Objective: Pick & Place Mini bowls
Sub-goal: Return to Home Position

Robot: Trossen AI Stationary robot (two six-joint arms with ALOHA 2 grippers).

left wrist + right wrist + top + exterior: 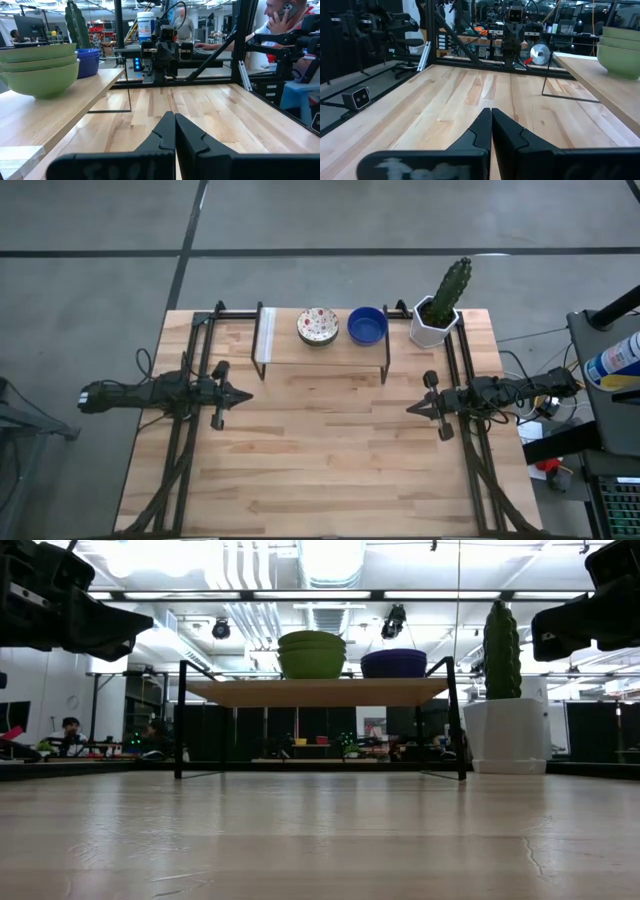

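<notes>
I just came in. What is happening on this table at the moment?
Nothing is being handled at this moment. The left hand and the right hand are both shut and empty, held above the left and right sides of the table, pointing toward each other. On the wooden shelf sit a stack of patterned mini bowls and, beside it, a stack of blue mini bowls. A cactus in a white pot stands just right of the shelf.

From overhead, straight down on the whole bench (330, 460). From bench height, level toward the shelf (320, 692) at frame centre. From each wrist, low and inward; shelf in all four.
</notes>
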